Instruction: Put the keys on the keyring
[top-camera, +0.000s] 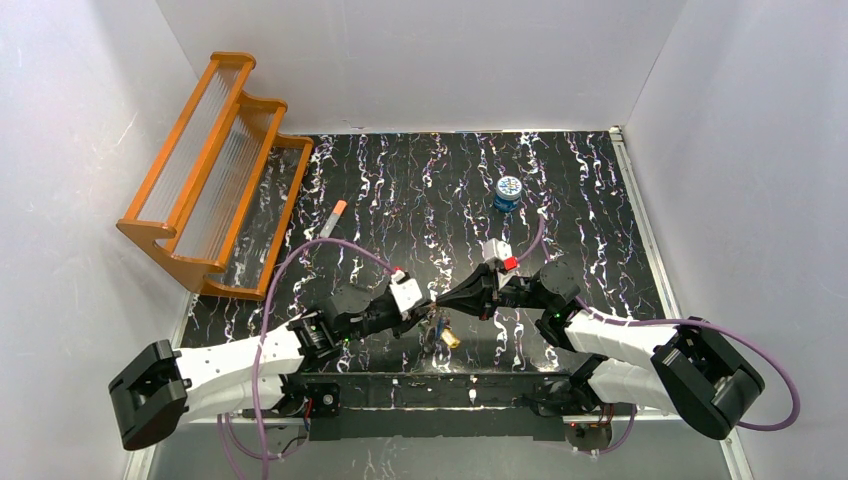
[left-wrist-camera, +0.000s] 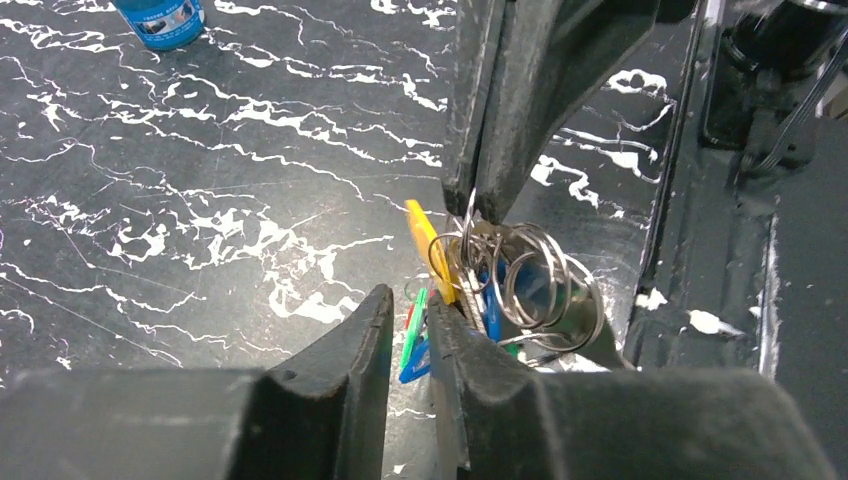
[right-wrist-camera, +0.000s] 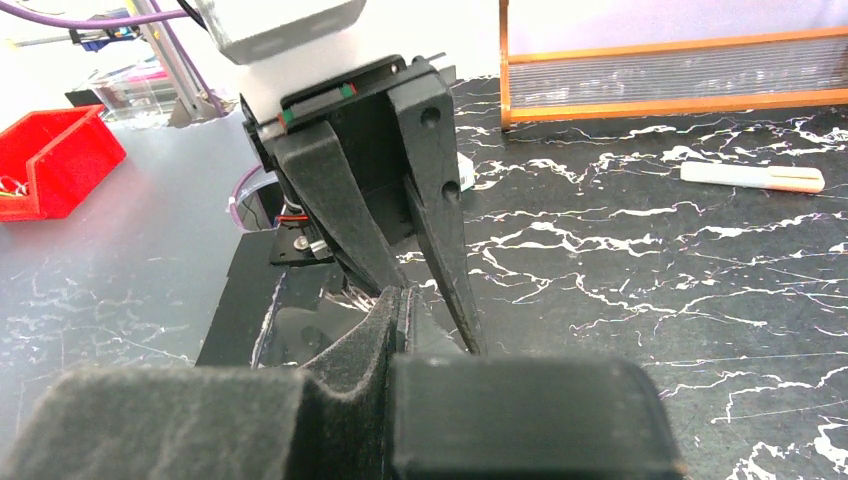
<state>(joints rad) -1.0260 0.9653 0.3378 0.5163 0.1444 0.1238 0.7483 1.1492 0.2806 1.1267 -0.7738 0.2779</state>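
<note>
The keys (left-wrist-camera: 425, 240), with yellow, green and blue heads, hang in a bunch with several thin steel rings (left-wrist-camera: 540, 285). I cannot tell which loop is the keyring. My right gripper (left-wrist-camera: 472, 210) comes in from the side, shut on a ring at the top of the bunch. My left gripper (left-wrist-camera: 410, 310) has a narrow gap between its fingers. The green key (left-wrist-camera: 413, 330) shows in that gap, just past the tips and not pinched. From above, both grippers meet tip to tip, left (top-camera: 430, 305) and right (top-camera: 440, 298), with the keys (top-camera: 447, 337) just below them.
An orange slatted rack (top-camera: 215, 170) stands at the back left. A white tube with an orange tip (top-camera: 333, 218) lies near it. A small blue tin (top-camera: 508, 192) sits at the back. The table's front edge and the arm bases are close in front of the bunch.
</note>
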